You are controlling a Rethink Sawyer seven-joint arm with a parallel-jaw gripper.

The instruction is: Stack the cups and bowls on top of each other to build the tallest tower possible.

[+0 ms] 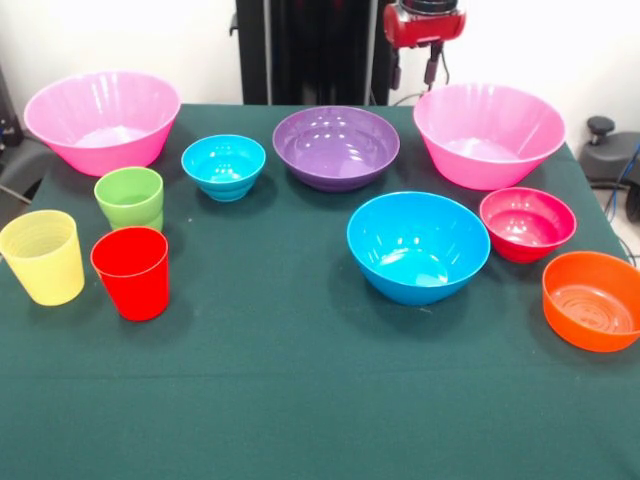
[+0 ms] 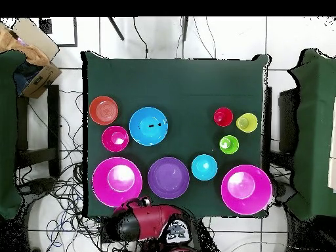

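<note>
Every piece stands apart on the green cloth and nothing is stacked. The bowls: large pink (image 1: 100, 120) and large pink (image 1: 490, 135) at the far corners, purple (image 1: 336, 147), blue (image 1: 418, 245), cyan (image 1: 223, 165), crimson (image 1: 527, 222), orange (image 1: 592, 300). The cups stand close together at the left: green (image 1: 130, 198), yellow (image 1: 42, 256), red (image 1: 131, 272). My arm (image 2: 149, 223) is drawn back over the pedestal, off the table. Its red end (image 1: 424, 25) shows above the far edge. The gripper is open and empty.
The table (image 1: 300, 400) has a wide bare strip along its front edge. In the overhead view, a cardboard box (image 2: 33, 56) sits on the floor at the upper left, and cables (image 2: 59, 197) lie on the floor beside the table.
</note>
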